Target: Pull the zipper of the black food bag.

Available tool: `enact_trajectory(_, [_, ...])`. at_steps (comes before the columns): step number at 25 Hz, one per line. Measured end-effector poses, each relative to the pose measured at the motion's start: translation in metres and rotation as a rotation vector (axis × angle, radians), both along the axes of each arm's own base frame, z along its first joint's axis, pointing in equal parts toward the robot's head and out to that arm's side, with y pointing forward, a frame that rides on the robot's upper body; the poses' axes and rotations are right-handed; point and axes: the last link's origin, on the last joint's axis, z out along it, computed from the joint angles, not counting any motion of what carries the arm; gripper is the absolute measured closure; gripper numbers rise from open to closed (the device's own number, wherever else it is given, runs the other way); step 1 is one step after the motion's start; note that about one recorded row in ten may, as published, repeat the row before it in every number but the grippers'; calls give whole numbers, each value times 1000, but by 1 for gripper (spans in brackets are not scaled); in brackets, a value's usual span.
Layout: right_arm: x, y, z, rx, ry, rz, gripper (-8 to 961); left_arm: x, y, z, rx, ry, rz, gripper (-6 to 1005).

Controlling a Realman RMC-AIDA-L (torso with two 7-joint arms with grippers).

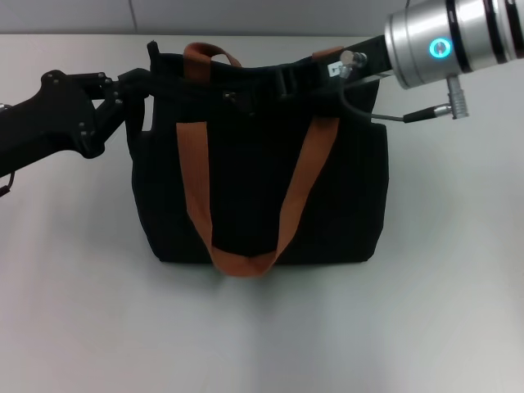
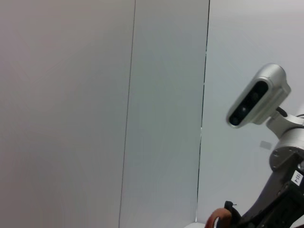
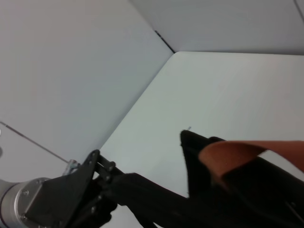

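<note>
At the top left corner of the black food bag (image 1: 262,176), the left end effector (image 1: 143,86) meets the fabric edge; whether it is clamped on it cannot be told. The bag stands upright on the white bench (image 1: 262,327). Across the top edge, the right end effector (image 1: 315,70) sits over the zip line near the middle, its grip hidden. The zipper pull itself is not visible, so progress is unclear.

A pale, plain tabletop (image 1: 262,327) fills the scene, evenly lit with soft shadows. Behind it stands a light grey panelled wall (image 2: 95,114), thin dark vertical seams (image 2: 204,118) dividing its panels. Tabletop meets wall at a straight edge.
</note>
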Motion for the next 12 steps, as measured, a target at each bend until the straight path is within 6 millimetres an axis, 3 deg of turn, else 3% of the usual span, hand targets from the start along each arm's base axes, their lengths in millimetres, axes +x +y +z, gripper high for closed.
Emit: enact_trajectory(12, [23,-12,26,62,-44,-32,953,-2,1,3,8,2,6,882])
